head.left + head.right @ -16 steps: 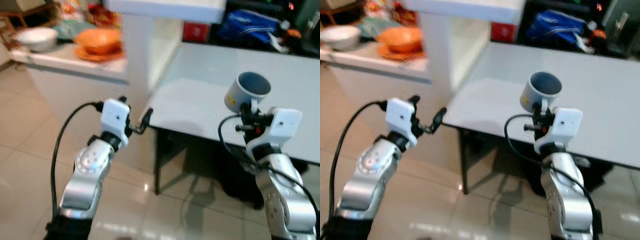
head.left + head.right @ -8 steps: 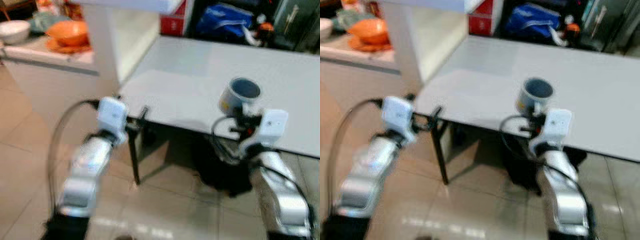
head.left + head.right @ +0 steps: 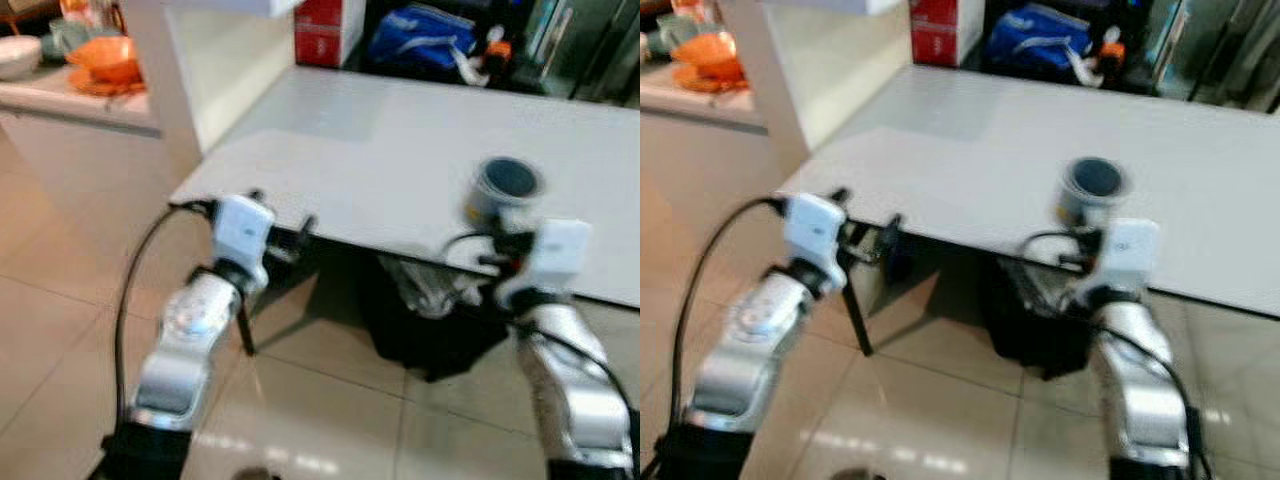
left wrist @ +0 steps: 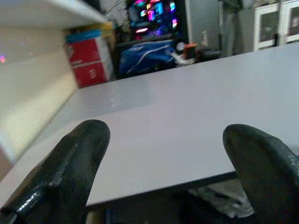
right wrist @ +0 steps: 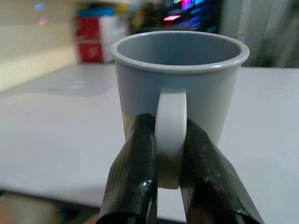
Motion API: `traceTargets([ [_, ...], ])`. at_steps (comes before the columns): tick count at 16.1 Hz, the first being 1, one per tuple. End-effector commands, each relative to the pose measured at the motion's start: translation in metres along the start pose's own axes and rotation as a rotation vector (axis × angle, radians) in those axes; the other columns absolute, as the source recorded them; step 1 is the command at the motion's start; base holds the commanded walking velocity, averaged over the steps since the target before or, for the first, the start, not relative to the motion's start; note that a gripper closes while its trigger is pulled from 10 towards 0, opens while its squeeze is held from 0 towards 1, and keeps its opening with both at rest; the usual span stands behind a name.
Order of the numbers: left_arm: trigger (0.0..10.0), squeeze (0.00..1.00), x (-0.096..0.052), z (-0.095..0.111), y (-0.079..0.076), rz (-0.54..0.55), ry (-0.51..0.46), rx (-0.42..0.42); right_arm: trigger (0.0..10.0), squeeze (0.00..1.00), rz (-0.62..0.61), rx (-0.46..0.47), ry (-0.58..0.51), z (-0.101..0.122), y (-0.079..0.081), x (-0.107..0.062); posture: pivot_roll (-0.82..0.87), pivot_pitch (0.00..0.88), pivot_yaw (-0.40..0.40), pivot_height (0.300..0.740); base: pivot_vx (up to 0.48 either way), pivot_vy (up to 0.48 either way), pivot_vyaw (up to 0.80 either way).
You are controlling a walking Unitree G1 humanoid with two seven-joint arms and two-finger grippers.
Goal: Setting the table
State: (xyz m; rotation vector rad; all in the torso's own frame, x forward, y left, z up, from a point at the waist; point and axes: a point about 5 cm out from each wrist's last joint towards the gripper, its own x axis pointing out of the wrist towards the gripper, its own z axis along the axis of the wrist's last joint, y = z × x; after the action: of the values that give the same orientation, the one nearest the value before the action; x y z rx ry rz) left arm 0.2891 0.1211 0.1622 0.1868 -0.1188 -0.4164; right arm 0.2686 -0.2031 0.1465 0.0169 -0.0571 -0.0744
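The robot stands at the near edge of a big white table [image 3: 400,150]. Its right gripper [image 5: 161,186] holds a grey mug [image 5: 180,88] by the white handle [image 5: 169,135]. The two black fingers [image 5: 133,172] press on the handle from both sides, so the gripper is closed tight around it. The mug is upright, with its open top facing up. It has a small yellow patch low on its side. From the head views the mug [image 3: 506,192] is over the table, close to the near edge and in front of the right arm. Its bottom hangs a little way above the table top. The left gripper [image 4: 163,168] is spread wide, with nothing between its fingers. It sits at the near edge of the table, close to the left corner, and points across the white top. In the head view the left gripper [image 3: 296,236] is just beside that edge, over the tiled floor [image 3: 60,340]. At the far side of the table are a red box [image 3: 320,30] and a blue bag [image 3: 420,40]. To the left is a white counter [image 3: 70,100] with an orange bowl [image 3: 103,62] and a white bowl [image 3: 18,55] on it, well apart from the mug. A dark bundle [image 3: 430,330] lies under the table.
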Motion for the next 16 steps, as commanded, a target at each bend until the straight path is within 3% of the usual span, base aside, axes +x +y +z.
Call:
traceTargets([
  [1, 10.0, 0.0, -0.0007, 0.0007, 0.0075, 0.019, 0.004, 0.024, 10.0, 0.0, 0.026, 0.0, -0.033, 0.0068, 0.0076, 0.0029, 0.11, 0.0, 0.014, 0.74, 0.0, -0.356, 0.0],
  [16, 10.0, 0.0, 0.0018, -0.0018, 0.0013, 0.019, 0.017, 0.001, 10.0, 0.0, 0.035, -0.019, -0.035, 0.0112, 0.0082, 0.0031, 0.08, 0.0, 0.01, 0.74, 0.0, -0.333, 0.0],
])
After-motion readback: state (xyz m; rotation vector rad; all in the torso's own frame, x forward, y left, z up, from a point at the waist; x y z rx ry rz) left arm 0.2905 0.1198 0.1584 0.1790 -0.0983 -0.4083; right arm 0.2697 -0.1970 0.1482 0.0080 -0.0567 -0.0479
